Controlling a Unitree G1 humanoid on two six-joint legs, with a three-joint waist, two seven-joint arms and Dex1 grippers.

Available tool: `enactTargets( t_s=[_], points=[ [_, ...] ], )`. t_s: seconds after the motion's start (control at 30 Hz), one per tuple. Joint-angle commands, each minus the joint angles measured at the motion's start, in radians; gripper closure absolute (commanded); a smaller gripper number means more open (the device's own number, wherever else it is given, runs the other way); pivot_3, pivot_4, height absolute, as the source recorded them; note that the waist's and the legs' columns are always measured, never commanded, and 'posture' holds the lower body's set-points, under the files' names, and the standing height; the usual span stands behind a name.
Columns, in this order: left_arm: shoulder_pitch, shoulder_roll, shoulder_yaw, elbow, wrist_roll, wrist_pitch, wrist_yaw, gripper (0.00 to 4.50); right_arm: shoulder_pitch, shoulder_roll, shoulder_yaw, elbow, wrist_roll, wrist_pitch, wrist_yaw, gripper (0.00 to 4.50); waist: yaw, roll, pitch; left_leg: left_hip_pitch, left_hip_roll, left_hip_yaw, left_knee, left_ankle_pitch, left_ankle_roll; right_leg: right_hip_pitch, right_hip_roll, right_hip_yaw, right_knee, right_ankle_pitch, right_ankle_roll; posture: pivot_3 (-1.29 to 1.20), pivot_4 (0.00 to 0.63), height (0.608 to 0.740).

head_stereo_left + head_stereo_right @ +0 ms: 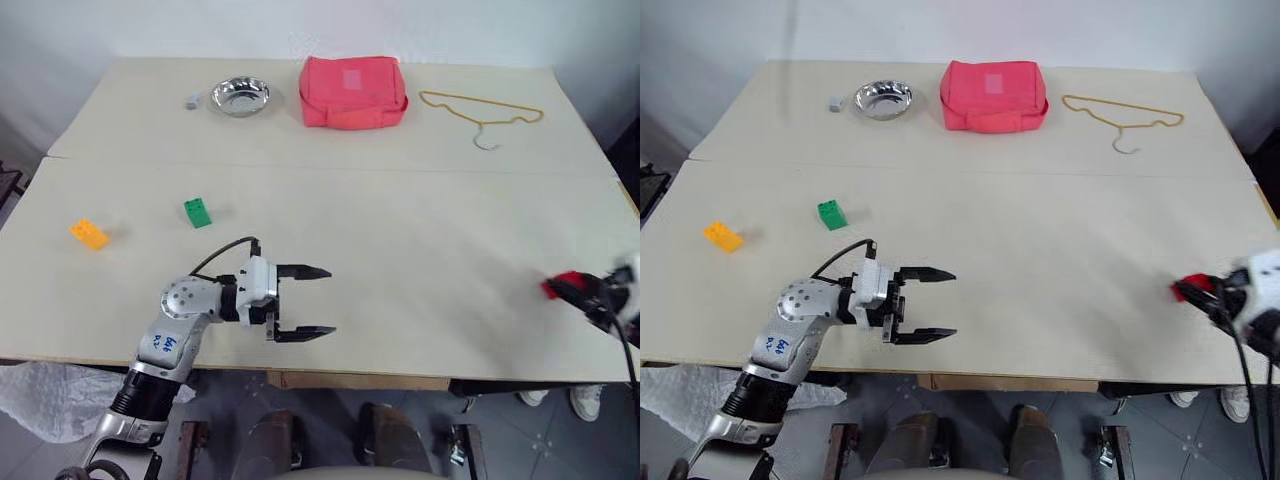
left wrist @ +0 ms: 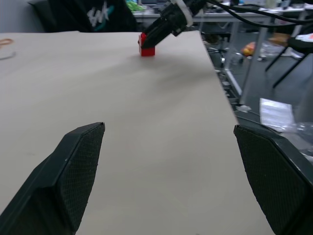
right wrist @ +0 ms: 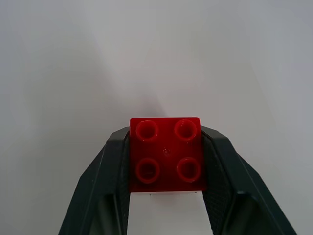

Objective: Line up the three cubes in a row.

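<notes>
A red cube [image 3: 166, 154] sits between the fingers of my right gripper [image 1: 572, 290], which is shut on it at the table's right edge; from the left wrist it appears as a red cube [image 2: 146, 45] at the far end of the tabletop. The green cube [image 1: 197, 212] and the orange-yellow cube [image 1: 89, 233] lie apart on the left half of the table. My left gripper [image 1: 305, 301] hovers near the front edge, open and empty, pointing to the right, well short of both bricks.
Along the back of the table [image 1: 400, 230] stand a small grey block [image 1: 192, 100], a steel bowl [image 1: 240, 96], a pink pouch [image 1: 352, 91] and a yellow wire hanger [image 1: 482, 113]. A seam crosses the tabletop behind the green brick.
</notes>
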Motion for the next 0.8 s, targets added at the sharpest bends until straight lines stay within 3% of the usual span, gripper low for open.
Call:
enactTargets(
  t_s=[0.03, 0.2, 0.4, 0.6, 0.8],
  points=[
    [0.018, 0.005, 0.068, 0.021, -0.028, -0.011, 0.028, 0.00, -0.160, -0.036, 0.131, -0.115, 0.032, -0.009, 0.167, 3.00, -0.003, 0.000, 0.000, 0.000, 0.000, 0.000, 0.000, 0.000, 0.000, 0.000, 0.000, 0.000, 0.000, 0.000, 0.000, 0.00, 0.150, 0.740],
    [0.095, 0.039, 0.142, 0.062, -0.009, -0.050, 0.054, 0.00, -0.561, 0.087, 0.500, -0.020, -0.123, -0.053, 0.371, 3.00, -0.011, -0.002, 0.001, -0.001, 0.001, -0.001, 0.001, 0.000, -0.001, 0.000, 0.000, -0.001, -0.001, 0.000, 0.000, 0.00, 0.150, 0.740],
    [0.160, 0.052, 0.175, 0.011, -0.011, -0.044, 0.094, 0.00, -0.680, 0.203, 0.669, 0.211, -0.264, -0.246, 0.486, 3.00, 0.024, -0.003, 0.002, -0.006, -0.003, -0.009, 0.002, 0.000, 0.000, 0.000, -0.002, -0.004, -0.001, 0.000, 0.000, 0.00, 0.150, 0.740],
    [0.222, 0.070, 0.206, -0.048, -0.010, -0.045, 0.135, 0.00, -0.741, 0.274, 0.696, 0.405, -0.333, -0.388, 0.523, 3.00, 0.007, -0.004, 0.003, -0.006, -0.005, -0.007, 0.002, -0.002, 0.003, 0.000, -0.003, -0.004, -0.003, 0.001, 0.002, 0.00, 0.150, 0.740],
    [0.242, 0.085, 0.212, -0.079, -0.021, -0.027, 0.138, 0.00, -0.752, 0.263, 0.665, 0.518, -0.346, -0.475, 0.564, 3.00, -0.006, -0.004, 0.003, -0.005, -0.003, -0.007, 0.002, -0.002, 0.002, 0.000, -0.001, -0.004, -0.003, 0.001, 0.002, 0.00, 0.150, 0.740]
  ],
)
